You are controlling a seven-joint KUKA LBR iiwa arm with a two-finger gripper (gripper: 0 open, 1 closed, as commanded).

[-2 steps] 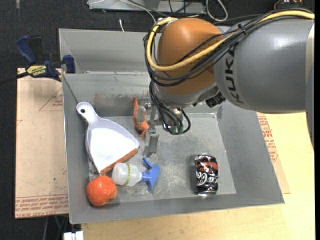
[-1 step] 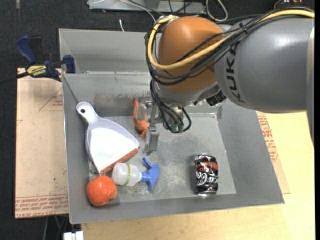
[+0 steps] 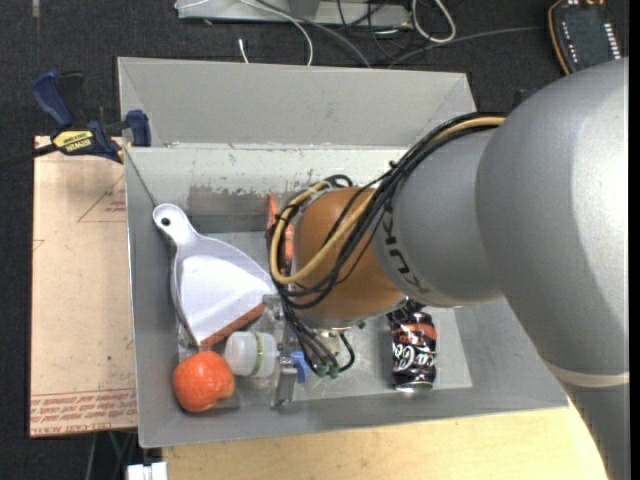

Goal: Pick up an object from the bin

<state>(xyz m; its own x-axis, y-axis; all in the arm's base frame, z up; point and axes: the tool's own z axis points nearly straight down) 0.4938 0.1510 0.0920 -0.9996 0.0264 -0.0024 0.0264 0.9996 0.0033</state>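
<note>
While low, gripper (image 3: 288, 376) beside white bottle (image 3: 243, 352).

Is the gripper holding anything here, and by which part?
Cannot be told. The gripper sits low near the front of the bin, beside a small white bottle and an orange ball; no hold can be made out.

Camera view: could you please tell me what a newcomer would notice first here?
The big grey arm with its orange wrist cover reaches in from the right over the middle of the bin. A white scoop lies at the left, an orange ball in the near left corner. A crushed black can lies at the front right.
</note>
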